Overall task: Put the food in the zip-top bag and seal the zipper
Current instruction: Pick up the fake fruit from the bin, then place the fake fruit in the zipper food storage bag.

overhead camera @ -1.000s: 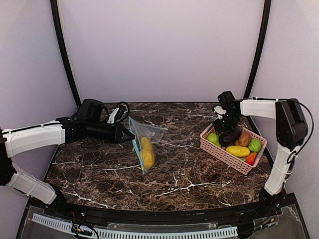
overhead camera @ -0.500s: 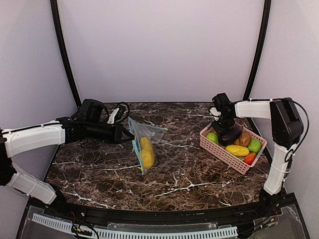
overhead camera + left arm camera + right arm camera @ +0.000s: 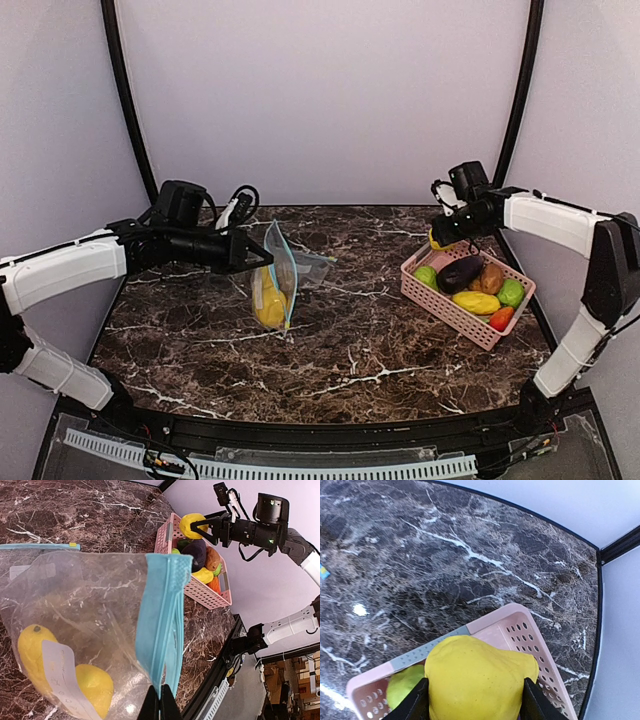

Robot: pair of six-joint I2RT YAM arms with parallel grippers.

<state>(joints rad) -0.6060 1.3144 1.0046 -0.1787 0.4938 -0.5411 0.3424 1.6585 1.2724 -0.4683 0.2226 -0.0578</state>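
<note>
Right gripper (image 3: 475,680) is clasping a yellow toy fruit (image 3: 480,660), jaws half-spread, above the pink basket (image 3: 485,625); left gripper (image 3: 160,696), pinched shut, is hanging the zip-top bag (image 3: 90,610) by its rim. Risk: the slack mouth is gaping little, so the fruit may miss.

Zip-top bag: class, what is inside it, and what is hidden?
Yellow food shows through the zip-top bag. A white label covers its middle, so one piece or two cannot be told.
</note>
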